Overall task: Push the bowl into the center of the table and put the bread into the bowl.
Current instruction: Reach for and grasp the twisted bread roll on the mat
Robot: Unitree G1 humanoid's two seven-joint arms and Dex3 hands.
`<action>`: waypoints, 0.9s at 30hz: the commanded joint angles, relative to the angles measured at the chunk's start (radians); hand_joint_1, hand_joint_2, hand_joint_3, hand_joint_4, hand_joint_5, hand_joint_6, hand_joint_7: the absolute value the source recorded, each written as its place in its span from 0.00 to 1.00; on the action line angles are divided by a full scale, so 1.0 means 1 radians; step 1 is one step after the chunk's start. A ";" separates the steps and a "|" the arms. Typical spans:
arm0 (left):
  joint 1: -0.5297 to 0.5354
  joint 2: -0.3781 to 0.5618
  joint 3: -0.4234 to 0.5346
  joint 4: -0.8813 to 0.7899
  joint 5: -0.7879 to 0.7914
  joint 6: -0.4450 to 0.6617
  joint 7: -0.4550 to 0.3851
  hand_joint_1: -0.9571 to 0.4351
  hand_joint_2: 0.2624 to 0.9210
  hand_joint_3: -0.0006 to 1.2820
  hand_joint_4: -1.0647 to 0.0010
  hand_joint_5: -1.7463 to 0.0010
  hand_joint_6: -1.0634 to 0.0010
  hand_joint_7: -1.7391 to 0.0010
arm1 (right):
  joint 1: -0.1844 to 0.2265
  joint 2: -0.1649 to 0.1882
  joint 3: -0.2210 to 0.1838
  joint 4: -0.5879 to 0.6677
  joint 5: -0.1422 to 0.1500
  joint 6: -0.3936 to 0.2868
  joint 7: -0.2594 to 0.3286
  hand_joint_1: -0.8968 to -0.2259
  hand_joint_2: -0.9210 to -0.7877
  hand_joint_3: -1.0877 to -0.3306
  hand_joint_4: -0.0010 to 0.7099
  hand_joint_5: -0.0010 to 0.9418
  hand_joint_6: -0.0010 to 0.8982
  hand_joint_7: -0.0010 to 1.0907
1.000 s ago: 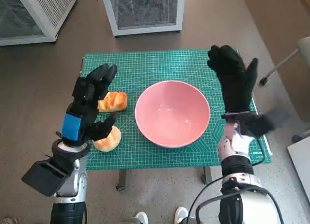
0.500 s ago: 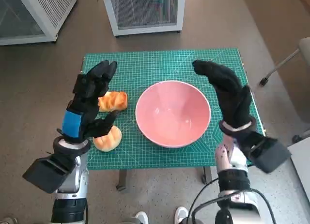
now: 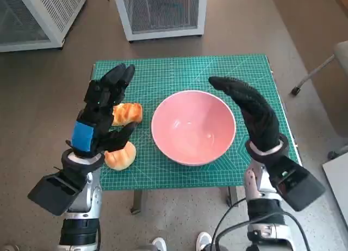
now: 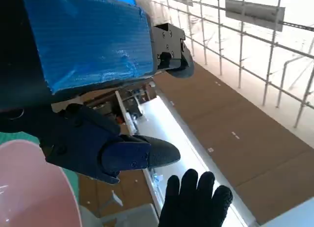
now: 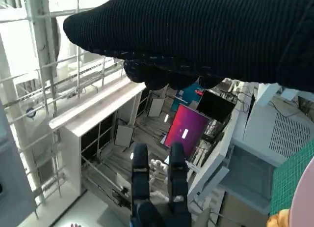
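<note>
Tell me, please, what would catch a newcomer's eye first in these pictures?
Most likely the big pink bowl, empty, near the middle of the green cutting mat. Next, the two black hands raised on either side of it: the blue-taped left hand above two golden bread rolls on the mat's left part, and the gloved right hand by the bowl's right rim, neither holding anything.

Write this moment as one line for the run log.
bowl: mid-table, empty | bread: two pieces left of bowl | left hand: open, above bread | right hand: open, beside bowl
</note>
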 commanded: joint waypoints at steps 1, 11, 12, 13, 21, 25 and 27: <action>-0.016 0.007 -0.004 -0.005 -0.004 -0.006 -0.003 0.31 1.00 0.28 0.72 1.00 0.91 0.71 | 0.027 -0.010 0.019 -0.020 0.017 0.024 0.002 0.49 0.00 0.47 0.46 0.00 0.00 0.71; -0.027 0.017 -0.004 -0.028 -0.002 -0.001 -0.005 0.30 1.00 0.27 0.72 1.00 0.90 0.71 | 0.018 -0.032 0.029 -0.030 0.050 0.037 0.017 0.47 0.00 0.47 0.45 0.00 0.00 0.71; -0.028 0.018 -0.005 -0.028 -0.001 -0.001 -0.004 0.29 1.00 0.27 0.72 1.00 0.90 0.71 | 0.017 -0.033 0.029 -0.029 0.051 0.037 0.017 0.46 0.00 0.47 0.44 0.00 0.00 0.70; -0.029 0.021 -0.004 -0.028 0.002 -0.003 -0.004 0.29 1.00 0.27 0.72 1.00 0.90 0.71 | 0.015 -0.035 0.029 -0.027 0.054 0.039 0.017 0.46 0.00 0.47 0.44 0.00 0.00 0.70; -0.058 0.090 0.020 0.003 0.195 -0.029 0.077 0.29 1.00 0.23 0.71 1.00 0.90 0.72 | 0.011 -0.040 0.026 -0.032 0.080 0.064 0.022 0.46 0.00 0.46 0.43 0.00 0.00 0.69; -0.072 0.204 0.030 -0.024 0.442 0.067 0.150 0.29 1.00 0.15 0.74 1.00 0.90 0.73 | 0.013 -0.041 0.027 -0.040 0.095 0.080 0.026 0.46 0.00 0.47 0.42 0.00 0.00 0.69; -0.081 0.252 0.020 -0.054 0.508 0.176 0.130 0.30 0.99 0.07 0.75 1.00 0.88 0.75 | 0.015 -0.042 0.026 -0.044 0.100 0.086 0.028 0.47 0.00 0.49 0.42 0.00 0.00 0.68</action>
